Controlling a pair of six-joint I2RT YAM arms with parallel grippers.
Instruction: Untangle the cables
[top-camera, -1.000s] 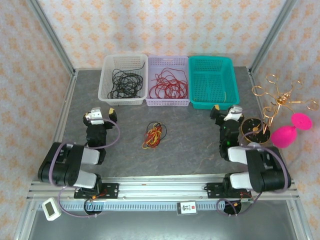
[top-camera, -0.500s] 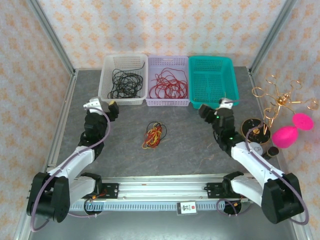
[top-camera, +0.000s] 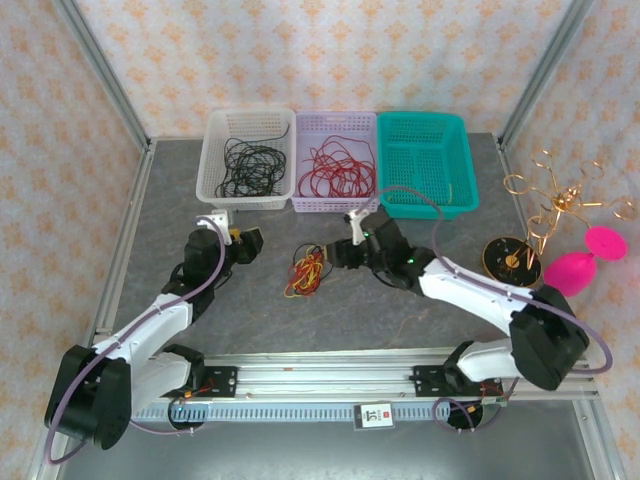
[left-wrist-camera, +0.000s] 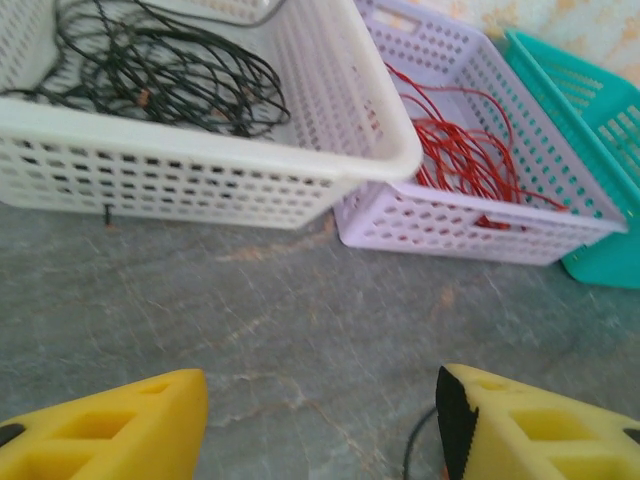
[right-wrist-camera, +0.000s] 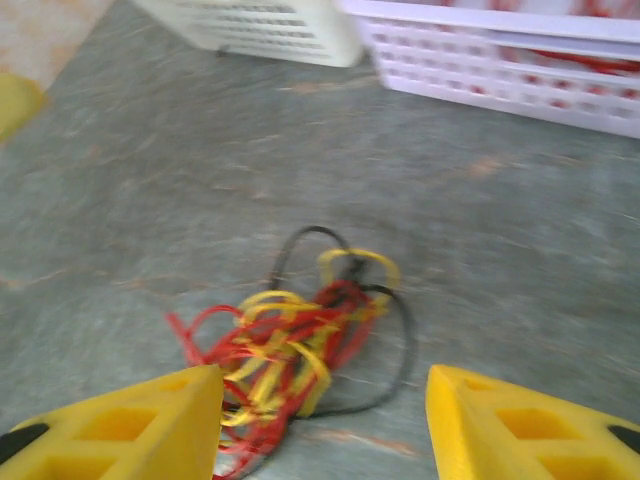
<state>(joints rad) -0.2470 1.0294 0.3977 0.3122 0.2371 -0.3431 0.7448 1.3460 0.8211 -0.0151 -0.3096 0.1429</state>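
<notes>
So the cables (top-camera: 307, 270) sit on the grey desk (top-camera: 400, 320) as one small messy clump, right in the gap between the two hands. From the top camera the clump is longer than it is wide. Its long axis runs from the end nearer the arm bases, leaning a bit left, up toward the baskets and a bit right.

It's mostly red and yellow strands looped over each other, with a thin black strand bulging out in a loop around the far end and right side. In the right wrist view the cables (right-wrist-camera: 290, 350) lie just ahead of the fingers. They start by the left finger and stretch away to the right, and the picture is a bit blurry.

The right hand (top-camera: 338, 252) is just beside the clump with its yellow fingers about half open and nothing between them (right-wrist-camera: 320, 400). The left hand (top-camera: 248, 243) is on the other side of the clump, a little farther off. It's released too, spread apart over bare desk (left-wrist-camera: 320, 420).

Ahead of the left hand are the white basket (left-wrist-camera: 200, 120) with black wires (left-wrist-camera: 150, 70) and the lilac basket (left-wrist-camera: 450, 225) with red wires (left-wrist-camera: 460, 150). The teal basket (left-wrist-camera: 610, 250) is off to its right.
</notes>
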